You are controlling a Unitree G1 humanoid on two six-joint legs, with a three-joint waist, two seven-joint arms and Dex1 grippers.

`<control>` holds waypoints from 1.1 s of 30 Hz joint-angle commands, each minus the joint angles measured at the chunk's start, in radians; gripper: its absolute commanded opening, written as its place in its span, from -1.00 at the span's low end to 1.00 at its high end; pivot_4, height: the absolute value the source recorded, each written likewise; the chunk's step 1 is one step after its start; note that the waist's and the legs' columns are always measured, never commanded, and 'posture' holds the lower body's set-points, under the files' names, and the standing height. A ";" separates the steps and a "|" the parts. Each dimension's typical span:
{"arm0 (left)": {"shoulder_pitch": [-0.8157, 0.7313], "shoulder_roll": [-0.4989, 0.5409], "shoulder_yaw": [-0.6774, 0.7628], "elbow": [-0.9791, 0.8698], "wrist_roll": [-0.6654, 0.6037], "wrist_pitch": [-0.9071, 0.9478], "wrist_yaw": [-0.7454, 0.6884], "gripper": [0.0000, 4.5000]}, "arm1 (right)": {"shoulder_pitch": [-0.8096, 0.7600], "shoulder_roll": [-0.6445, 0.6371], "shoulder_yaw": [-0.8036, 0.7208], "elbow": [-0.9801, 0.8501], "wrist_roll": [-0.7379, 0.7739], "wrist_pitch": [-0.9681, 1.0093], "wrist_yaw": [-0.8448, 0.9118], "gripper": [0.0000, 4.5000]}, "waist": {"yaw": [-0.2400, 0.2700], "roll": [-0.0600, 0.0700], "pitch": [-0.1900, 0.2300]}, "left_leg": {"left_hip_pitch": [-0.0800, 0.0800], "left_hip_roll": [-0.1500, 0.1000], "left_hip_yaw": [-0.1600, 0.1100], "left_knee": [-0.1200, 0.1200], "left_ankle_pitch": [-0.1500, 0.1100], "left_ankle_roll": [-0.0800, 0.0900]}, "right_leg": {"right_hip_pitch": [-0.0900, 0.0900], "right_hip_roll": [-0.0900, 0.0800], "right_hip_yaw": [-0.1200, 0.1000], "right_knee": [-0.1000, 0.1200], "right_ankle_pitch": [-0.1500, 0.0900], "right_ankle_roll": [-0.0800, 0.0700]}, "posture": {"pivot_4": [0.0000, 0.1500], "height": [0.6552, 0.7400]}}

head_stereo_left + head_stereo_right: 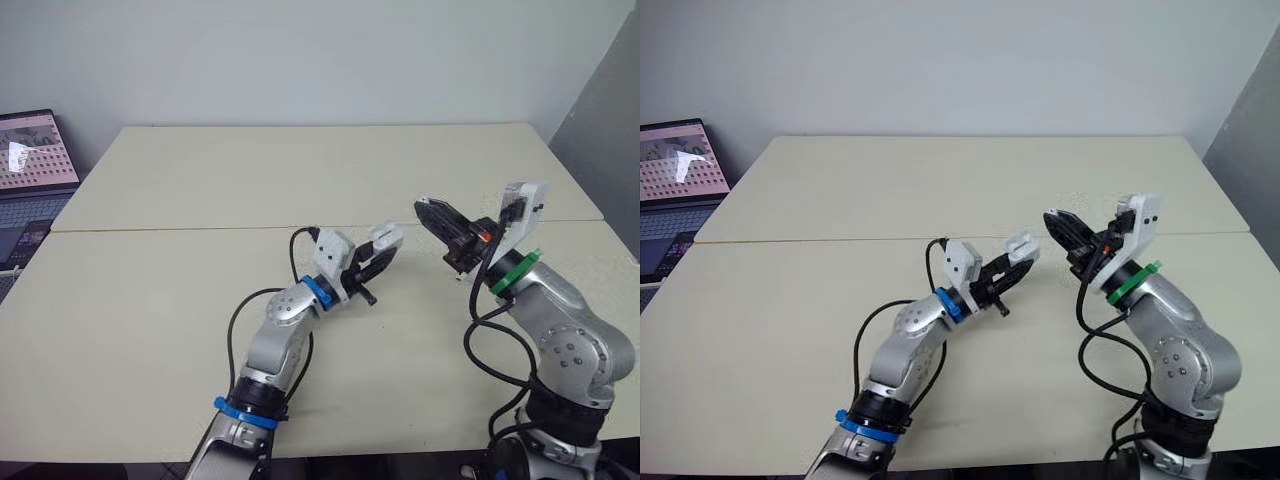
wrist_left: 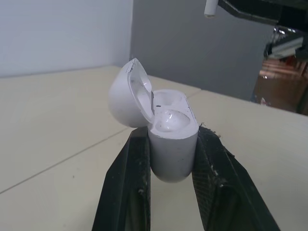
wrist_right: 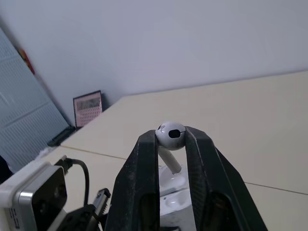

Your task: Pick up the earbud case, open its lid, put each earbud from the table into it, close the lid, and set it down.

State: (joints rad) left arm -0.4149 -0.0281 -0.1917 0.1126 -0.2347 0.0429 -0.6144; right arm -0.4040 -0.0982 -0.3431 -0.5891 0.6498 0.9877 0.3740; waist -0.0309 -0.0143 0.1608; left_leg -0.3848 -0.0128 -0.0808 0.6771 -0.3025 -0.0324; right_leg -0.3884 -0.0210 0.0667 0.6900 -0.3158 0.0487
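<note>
While held clear of tabletop [image 1: 200,300], clamps earbud case [image 2: 169,154], lid open, in left tool [image 2: 173,134]; pinches earbud [image 3: 171,134] in right tool [image 3: 171,139], near case.

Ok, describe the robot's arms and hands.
Both are silver jointed metal with looping black cables and white wrist camera blocks; left arm wears blue rings, right arm a green one; left hand and right hand each have two black fingers.

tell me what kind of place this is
Likely an office or lab workroom: two plain cream rectangular tabletops pushed together edge to edge, an open grey laptop with a lit screen off their left side, and bare pale walls with a grey panel at the right.
</note>
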 commanded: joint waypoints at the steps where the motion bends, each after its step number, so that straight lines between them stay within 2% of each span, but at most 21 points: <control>1: -0.037 -0.038 0.001 0.003 0.013 -0.061 0.040 -0.65 | 0.022 0.016 0.041 -0.049 0.032 -0.044 -0.043 -0.83 | 0.000 0.000 0.000 | 0.000 0.000 0.000 0.000 0.000 0.000 | 0.000 0.000 0.000 0.000 0.000 0.000 | 1.00 1.00; 13: -0.015 -0.075 -0.021 -0.008 0.007 -0.073 0.061 -0.65 | 0.094 0.018 0.151 -0.014 0.040 -0.140 -0.091 -0.83 | -0.001 0.000 0.000 | 0.000 0.000 0.000 0.000 0.000 0.000 | 0.000 0.000 0.000 0.000 0.000 0.000 | 1.00 1.00; 33: -0.025 -0.067 -0.032 -0.017 -0.018 -0.041 0.002 -0.65 | 0.151 -0.027 0.190 0.022 0.059 -0.216 -0.125 -0.83 | -0.001 0.000 0.000 | 0.000 0.000 0.000 0.000 0.000 0.000 | 0.000 0.001 0.000 0.000 0.000 0.000 | 1.00 1.00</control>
State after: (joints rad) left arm -0.4249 -0.0825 -0.2129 0.1493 -0.2358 0.0164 -0.6009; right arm -0.2570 -0.1194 -0.1549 -0.5611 0.6914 0.7793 0.2569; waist -0.0319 -0.0142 0.1608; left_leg -0.3844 -0.0130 -0.0811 0.6771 -0.3025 -0.0324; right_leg -0.3881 -0.0205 0.0667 0.6896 -0.3159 0.0487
